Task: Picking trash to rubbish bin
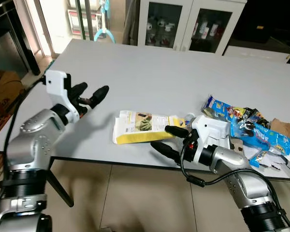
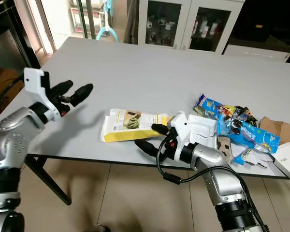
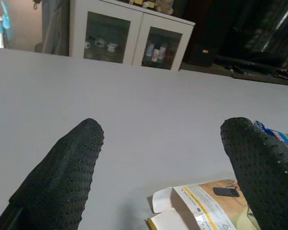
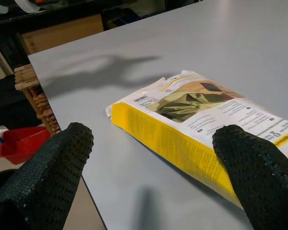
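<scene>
A wide grey table (image 1: 150, 82) holds one flat yellow-and-white packet (image 1: 144, 126) near its front edge (its print is too small to read). To the right lies a heap of blue snack wrappers (image 1: 249, 128), their lettering illegible. The right gripper (image 1: 169, 138) hovers beside the packet, fingers spread, grasping nothing. The left gripper (image 1: 90, 94) hangs over the table's left part, fingers released.
</scene>
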Controlling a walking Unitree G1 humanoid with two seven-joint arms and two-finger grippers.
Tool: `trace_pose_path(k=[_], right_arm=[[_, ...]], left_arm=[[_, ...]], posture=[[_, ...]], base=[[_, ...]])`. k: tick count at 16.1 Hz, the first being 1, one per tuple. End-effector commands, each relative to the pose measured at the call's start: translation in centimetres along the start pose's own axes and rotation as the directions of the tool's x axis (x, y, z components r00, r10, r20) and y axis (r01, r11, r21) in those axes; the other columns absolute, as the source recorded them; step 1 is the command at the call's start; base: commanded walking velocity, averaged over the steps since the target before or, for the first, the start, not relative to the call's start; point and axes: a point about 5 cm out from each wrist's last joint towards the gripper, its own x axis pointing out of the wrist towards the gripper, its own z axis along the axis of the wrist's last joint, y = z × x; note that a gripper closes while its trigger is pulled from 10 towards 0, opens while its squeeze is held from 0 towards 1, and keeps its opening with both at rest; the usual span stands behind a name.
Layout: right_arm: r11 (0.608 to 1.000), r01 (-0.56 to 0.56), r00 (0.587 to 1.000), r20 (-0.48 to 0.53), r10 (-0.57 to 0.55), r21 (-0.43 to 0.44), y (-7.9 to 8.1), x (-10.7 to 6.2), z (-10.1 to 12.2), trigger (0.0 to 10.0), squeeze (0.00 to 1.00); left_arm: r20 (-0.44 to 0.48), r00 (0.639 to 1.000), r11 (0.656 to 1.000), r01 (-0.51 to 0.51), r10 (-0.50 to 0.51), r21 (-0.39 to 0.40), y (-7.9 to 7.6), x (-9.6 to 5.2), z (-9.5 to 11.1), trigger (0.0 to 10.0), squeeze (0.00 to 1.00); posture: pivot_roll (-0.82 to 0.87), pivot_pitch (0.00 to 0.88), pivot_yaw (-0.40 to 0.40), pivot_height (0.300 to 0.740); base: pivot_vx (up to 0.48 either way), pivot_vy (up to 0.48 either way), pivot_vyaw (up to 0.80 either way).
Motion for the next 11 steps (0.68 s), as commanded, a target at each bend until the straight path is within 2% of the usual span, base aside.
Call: trace_pose_path(k=[1,2,3,6,7,8,10,11], right_arm=[[1.0,-0.004,1.0,-0.006,0.004,-0.014,-0.2,0.0,0.2,10.0,0.0],[1.0,0.005,1.0,-0.015,-0.005,-0.013,-0.2,-0.1,-0.1,10.0,0.0],[1.0,0.009,1.0,-0.024,-0.01,-0.014,-0.2,-0.2,-0.4,10.0,0.0],[1.0,0.01,1.0,-0.018,-0.01,-0.011,-0.1,-0.2,-0.3,10.0,0.0],[1.0,0.012,1.0,-0.018,-0.012,-0.01,-0.2,-0.2,-0.3,10.0,0.0],[1.0,0.015,1.0,-0.018,-0.015,-0.01,-0.2,-0.2,-0.3,10.0,0.0],[1.0,0.018,1.0,-0.016,-0.018,-0.01,-0.3,-0.1,-0.2,10.0,0.0],[1.0,0.021,1.0,-0.014,-0.021,-0.011,-0.3,0.0,-0.2,10.0,0.0]], left_arm=[[-0.021,1.0,1.0,0.003,-0.004,-0.005,-0.5,0.3,-0.3,10.0,0.0],[-0.036,0.999,1.0,0.012,-0.012,0.002,-0.8,0.4,-0.6,10.0,0.0],[-0.104,0.994,0.989,0.029,-0.014,0.144,-1.2,0.6,-1.5,10.0,0.0],[-0.133,0.984,0.954,0.148,-0.117,0.259,-3.0,0.8,-1.5,10.0,0.0],[-0.169,0.971,0.905,0.221,-0.17,0.363,-4.0,0.8,-1.5,10.0,0.0],[-0.194,0.957,0.857,0.279,-0.213,0.433,-4.7,0.7,-1.5,10.0,0.0],[-0.184,0.941,0.827,0.337,-0.283,0.451,-5.9,0.6,-0.9,10.0,0.0],[-0.185,0.911,0.786,0.411,-0.368,0.462,-7.0,0.4,-0.2,10.0,0.0]], posture=[[0.03,0.038,-0.074,0.74],[0.03,0.04,-0.072,0.74],[0.02,0.039,-0.071,0.74],[0.02,0.041,-0.068,0.74],[0.02,0.041,-0.067,0.74],[0.02,0.041,-0.065,0.74],[0.02,0.04,-0.064,0.74],[0.03,0.039,-0.063,0.74]], base=[[0.0,0.0,0.0],[0.0,0.0,0.0],[0.0,0.0,0.0],[0.0,0.0,0.0],[0.0,0.0,0.0],[0.0,0.0,0.0],[0.0,0.0,0.0],[0.0,0.0,0.0]])
